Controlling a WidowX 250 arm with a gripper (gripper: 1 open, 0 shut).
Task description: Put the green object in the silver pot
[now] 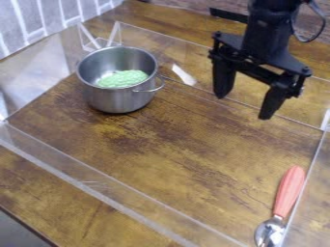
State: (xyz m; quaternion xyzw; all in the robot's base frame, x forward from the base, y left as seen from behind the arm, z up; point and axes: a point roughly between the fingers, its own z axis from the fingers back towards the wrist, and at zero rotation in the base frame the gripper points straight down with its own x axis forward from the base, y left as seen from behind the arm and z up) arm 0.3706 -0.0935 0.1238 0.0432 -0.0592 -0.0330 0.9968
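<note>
Viewing: we look over a wooden surface (168, 164), brown and grained, under clear sheeting.
Pot: silver, round, shiny, straight-sided (118, 92), at ten o'clock; a wire-like handle projects at its four o'clock.
Green object: pale, speckled, flattish (123, 79), inside the pot; we judge it placed there as the task asks, the walls keeping it from rolling off.
Gripper: black, angular (246, 102), at one o'clock, well apart from the pot; its fingers stand wide with nothing between them, probably because its load is delivered.
Spoon: red handle, metal bowl (287, 198), at four o'clock, bowl towards six; we see no part for it in this job.
Next: we would simply keep the arm away from the pot.
</note>
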